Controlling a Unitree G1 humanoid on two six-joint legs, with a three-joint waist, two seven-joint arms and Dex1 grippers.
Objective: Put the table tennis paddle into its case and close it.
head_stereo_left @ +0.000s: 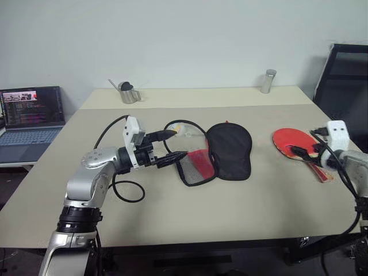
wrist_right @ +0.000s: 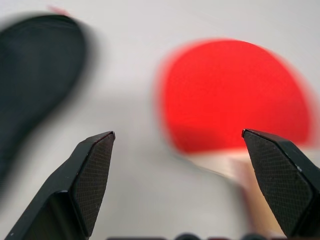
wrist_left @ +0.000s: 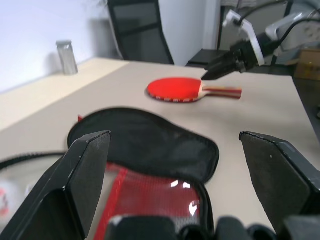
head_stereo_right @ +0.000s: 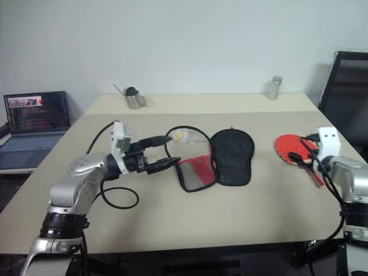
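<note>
Two open end effectors: left [head_stereo_left: 175, 145] beside case [head_stereo_left: 229, 150], right [head_stereo_left: 300, 152] over paddle [head_stereo_left: 292, 140].

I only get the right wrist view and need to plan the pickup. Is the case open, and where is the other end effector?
Observer: The case lies unzipped, black flap folded open beside its red mesh half.
Operator: And the left end effector?
Observer: The left end effector hovers open at the case's left edge, holding nothing.
Operator: Anything else on the table?
Observer: A metal watering can and a metal tumbler stand at the far edge, well away from the paddle.
</note>
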